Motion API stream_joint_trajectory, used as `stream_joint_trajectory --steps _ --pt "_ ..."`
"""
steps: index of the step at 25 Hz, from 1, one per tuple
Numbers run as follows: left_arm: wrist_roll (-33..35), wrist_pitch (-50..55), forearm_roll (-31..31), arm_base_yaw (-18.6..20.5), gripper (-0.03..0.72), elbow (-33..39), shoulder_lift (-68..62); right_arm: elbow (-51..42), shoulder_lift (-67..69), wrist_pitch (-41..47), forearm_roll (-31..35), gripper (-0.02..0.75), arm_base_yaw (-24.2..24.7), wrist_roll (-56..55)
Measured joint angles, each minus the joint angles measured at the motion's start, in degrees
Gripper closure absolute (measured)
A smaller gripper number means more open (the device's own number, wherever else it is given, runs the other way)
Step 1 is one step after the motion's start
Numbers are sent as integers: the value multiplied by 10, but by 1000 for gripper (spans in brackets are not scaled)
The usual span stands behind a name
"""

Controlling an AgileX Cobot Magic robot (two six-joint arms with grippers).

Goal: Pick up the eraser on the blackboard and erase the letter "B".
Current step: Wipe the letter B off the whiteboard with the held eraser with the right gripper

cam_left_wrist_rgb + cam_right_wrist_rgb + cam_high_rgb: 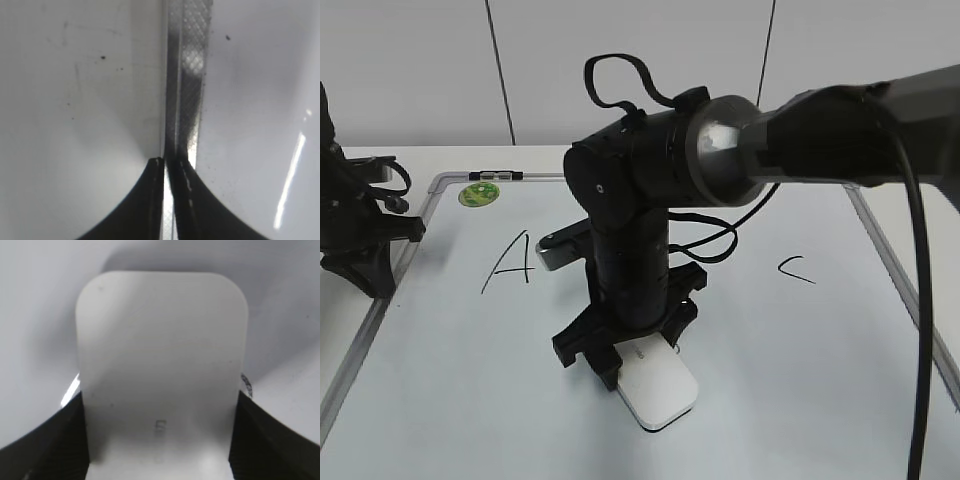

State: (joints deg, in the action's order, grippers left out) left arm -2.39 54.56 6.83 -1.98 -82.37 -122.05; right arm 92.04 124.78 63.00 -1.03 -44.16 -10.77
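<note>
Gripping the eraser (660, 390) from both long sides, the right claw (620, 350) stands over the middle of the whiteboard (470, 400), its black arm reaching in from the right edge of the exterior view. The right wrist view shows this grasp closely: the white rounded block fills the space between the two dark ribbed fingers (47, 445), which press against its left and right edges, and small grey lettering shows near its lower middle. In the exterior view the eraser lies flat on the board surface, its free end pointing toward the camera and a thin dark line visible along its lower edge. To the left of the arm a handwritten black "A" (510, 262) is on the board, and to the right a black "C" (796, 269); the letter "B" cannot be seen, since the arm covers the stretch between them. A round green sticker (478, 194) sits near the board's far left corner. The left claw (365, 262) rests at the left edge of the board, over its grey frame (187, 75). Its wrist view shows the two dark fingertips (150, 200) drawn together with only a thin sliver between them, clenched on nothing, with the frame strip running up from them and the white bench (65, 100) to the left.
</note>
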Motion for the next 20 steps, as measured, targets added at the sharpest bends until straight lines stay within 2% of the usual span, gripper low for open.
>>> stream_joint_trajectory --steps 14,20 --pt "0 4 -7 0 656 0 0 0 0 20 10 214 18 -12" --pt "0 4 -8 0 662 0 0 0 0 34 10 214 48 -12"
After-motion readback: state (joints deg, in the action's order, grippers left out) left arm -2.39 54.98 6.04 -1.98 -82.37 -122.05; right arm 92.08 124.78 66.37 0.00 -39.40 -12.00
